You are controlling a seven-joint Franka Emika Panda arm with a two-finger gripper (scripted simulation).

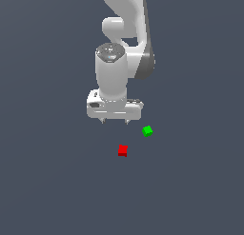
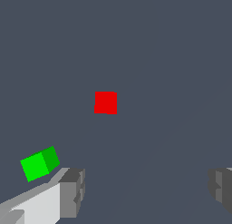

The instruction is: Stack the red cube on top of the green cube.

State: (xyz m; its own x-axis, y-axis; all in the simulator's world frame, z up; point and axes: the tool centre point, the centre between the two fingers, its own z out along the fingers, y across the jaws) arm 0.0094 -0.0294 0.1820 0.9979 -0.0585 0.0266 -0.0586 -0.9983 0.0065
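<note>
Red cube (image 1: 123, 150) is seen on the dark counter (image 1: 52, 181), lying flat with no long axis, its faces turned slightly off square in the exterior view. Nothing touches it. Toward the exterior view's right and a little farther back, the green cube (image 1: 147, 131) is found, also flat on the counter, rotated so that one corner faces the camera; the two cubes are near each other but apart. Above and behind both, the white arm (image 1: 125, 29) is held nearly vertical, with the wrist pointed straight down. The pincer (image 1: 115, 121) is spread wide and empty, its fingers (image 2: 72, 191) well apart in the wrist view, raised off the counter. No writing or labels can be read anywhere.
</note>
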